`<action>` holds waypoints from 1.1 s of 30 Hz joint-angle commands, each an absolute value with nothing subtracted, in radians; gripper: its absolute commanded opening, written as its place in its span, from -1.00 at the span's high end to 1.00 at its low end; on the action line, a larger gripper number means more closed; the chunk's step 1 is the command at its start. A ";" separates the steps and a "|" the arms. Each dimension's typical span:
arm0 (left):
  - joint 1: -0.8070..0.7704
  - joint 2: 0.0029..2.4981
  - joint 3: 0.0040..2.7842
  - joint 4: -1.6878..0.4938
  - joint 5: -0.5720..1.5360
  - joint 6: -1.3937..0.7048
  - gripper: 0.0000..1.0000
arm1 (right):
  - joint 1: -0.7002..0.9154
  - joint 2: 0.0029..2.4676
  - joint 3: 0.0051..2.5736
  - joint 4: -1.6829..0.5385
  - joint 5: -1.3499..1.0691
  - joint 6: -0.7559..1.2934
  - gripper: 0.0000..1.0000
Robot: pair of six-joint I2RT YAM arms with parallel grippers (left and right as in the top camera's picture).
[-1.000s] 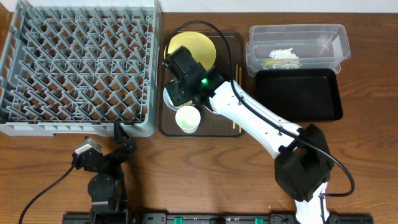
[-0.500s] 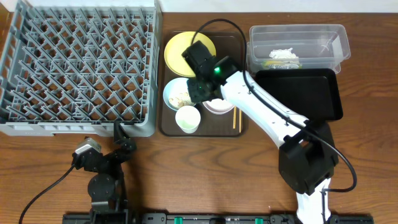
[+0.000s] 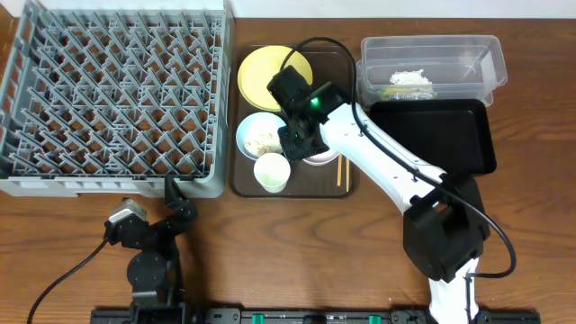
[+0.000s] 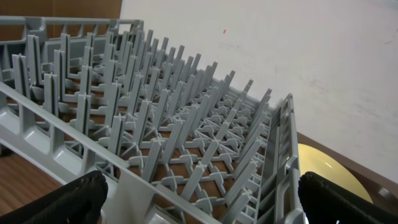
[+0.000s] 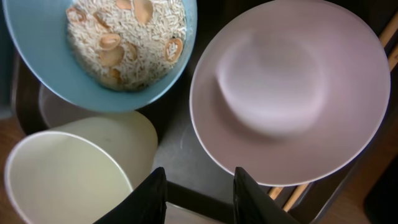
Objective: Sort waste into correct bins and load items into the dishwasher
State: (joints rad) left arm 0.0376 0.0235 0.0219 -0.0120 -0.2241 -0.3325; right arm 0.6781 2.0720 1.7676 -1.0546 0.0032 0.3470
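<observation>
The grey dishwasher rack fills the left of the table. On the dark brown tray lie the yellow plate, the light blue bowl holding rice-like grains with tan crumbs, the white cup, the small white bowl and the chopsticks. My right gripper hangs open over the tray floor between the cup and the white bowl's near rim, holding nothing. My left gripper rests wide open at the rack's front edge.
The clear tub at the back right holds crumpled white paper and a greenish-orange scrap. In front of it lies the black tray. The right arm stretches across the brown tray from the front right.
My right gripper has moved from over the blue bowl to the right, toward the small white bowl, and its jaws have narrowed. The left arm has not moved.
</observation>
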 commanded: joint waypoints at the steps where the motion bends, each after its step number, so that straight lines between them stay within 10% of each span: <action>1: 0.033 0.024 0.004 -0.051 -0.250 -0.315 -1.00 | 0.680 2.080 1.720 -1.038 0.036 0.294 0.33; 14: 0.033 0.024 0.004 -0.051 -0.250 -0.315 -1.00 | 0.664 2.080 1.550 -0.929 0.038 0.200 0.26; 26: 0.033 0.024 0.004 -0.051 -0.250 -0.315 -1.00 | 0.645 2.078 1.534 -0.970 0.052 0.177 0.69; 33: 0.033 0.024 0.004 -0.051 -0.250 -0.315 -1.00 | 0.645 2.040 1.611 -0.966 0.040 0.177 0.33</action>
State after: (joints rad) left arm 0.0376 0.0235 0.0219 -0.0120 -0.2241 -0.3325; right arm 0.6586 2.0720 1.5520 -0.9684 0.0353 0.1890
